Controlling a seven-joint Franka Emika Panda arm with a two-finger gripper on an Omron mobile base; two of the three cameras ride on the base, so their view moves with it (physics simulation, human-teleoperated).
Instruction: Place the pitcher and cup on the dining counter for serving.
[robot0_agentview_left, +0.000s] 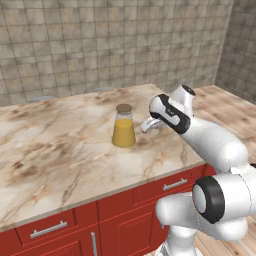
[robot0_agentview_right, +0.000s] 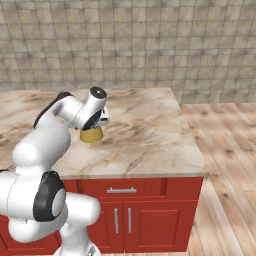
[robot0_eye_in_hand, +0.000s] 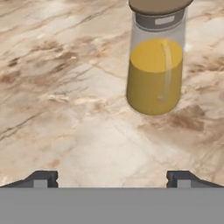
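Observation:
The pitcher (robot0_agentview_left: 123, 128), a clear glass carafe of yellow-orange liquid with a brown lid, stands upright on the dining counter (robot0_agentview_left: 60, 150). My gripper (robot0_agentview_left: 148, 125) hovers just to its right, open and apart from it, holding nothing. In the hand view the pitcher (robot0_eye_in_hand: 155, 76) stands ahead and to the right of centre, beyond the two dark fingertips (robot0_eye_in_hand: 41, 178), and the gripper (robot0_eye_in_hand: 111, 179) has only bare marble between its fingers. From the right base view my arm covers most of the pitcher (robot0_agentview_right: 91, 135); its yellow base shows under the hand. The cup is out of view.
Grey tiled walls (robot0_agentview_left: 100, 45) back the counter. Red cabinet doors (robot0_agentview_right: 150, 220) with silver handles lie under its front edge. The counter's right end (robot0_agentview_right: 192, 145) drops to a wooden floor (robot0_agentview_right: 225, 150). Open marble stretches left of the pitcher.

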